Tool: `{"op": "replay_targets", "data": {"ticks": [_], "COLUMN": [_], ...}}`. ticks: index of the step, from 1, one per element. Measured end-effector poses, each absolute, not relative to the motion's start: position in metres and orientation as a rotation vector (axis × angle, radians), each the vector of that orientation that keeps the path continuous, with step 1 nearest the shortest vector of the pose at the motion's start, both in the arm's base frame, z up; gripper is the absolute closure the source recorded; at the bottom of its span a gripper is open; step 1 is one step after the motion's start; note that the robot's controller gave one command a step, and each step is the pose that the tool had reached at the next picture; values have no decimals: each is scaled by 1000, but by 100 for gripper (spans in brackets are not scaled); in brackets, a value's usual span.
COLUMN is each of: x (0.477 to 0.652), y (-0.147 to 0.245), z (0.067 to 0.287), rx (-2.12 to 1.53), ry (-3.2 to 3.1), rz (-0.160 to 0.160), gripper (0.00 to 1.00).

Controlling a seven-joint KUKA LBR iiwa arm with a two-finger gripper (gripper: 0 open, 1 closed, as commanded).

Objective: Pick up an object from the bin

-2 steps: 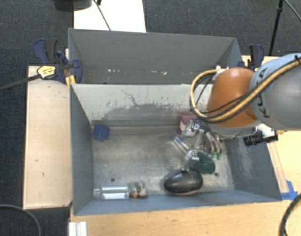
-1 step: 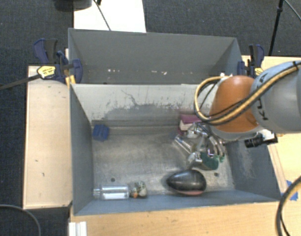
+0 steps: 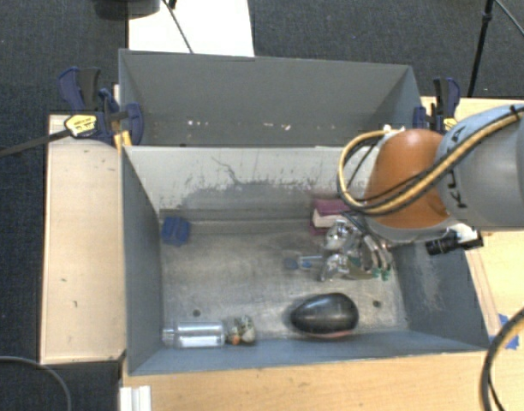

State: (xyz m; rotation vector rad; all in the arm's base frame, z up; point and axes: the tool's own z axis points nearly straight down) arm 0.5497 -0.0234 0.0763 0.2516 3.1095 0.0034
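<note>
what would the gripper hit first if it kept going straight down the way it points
Most likely the floor of the grey metal bin under the gripper, or the small blue flat piece just beside it; depth is unclear here.

Bin point(image 3: 236, 268): floor bare and passable across the centre and left-centre of the frame.

Obstructions noted:
- blue lump point(image 3: 175, 229) against the left wall
- clear vial point(image 3: 193, 336) and small mottled piece point(image 3: 241, 332), side by side along the lower wall
- dark oval object point(image 3: 324, 313), lower centre-right

The arm point(image 3: 416, 187) occupies the right part. A pink block point(image 3: 327, 214) and a blue scrap point(image 3: 296, 264) lie just left of it. Only a narrow gap separates the arm and the oval.
</note>
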Motion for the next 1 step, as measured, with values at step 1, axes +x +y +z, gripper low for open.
{"op": "replay_targets", "data": {"ticks": [1], "x": [549], "y": [-12], "z": [218], "rx": [242], "ry": [3122], "rz": [2], "gripper": [100]}}
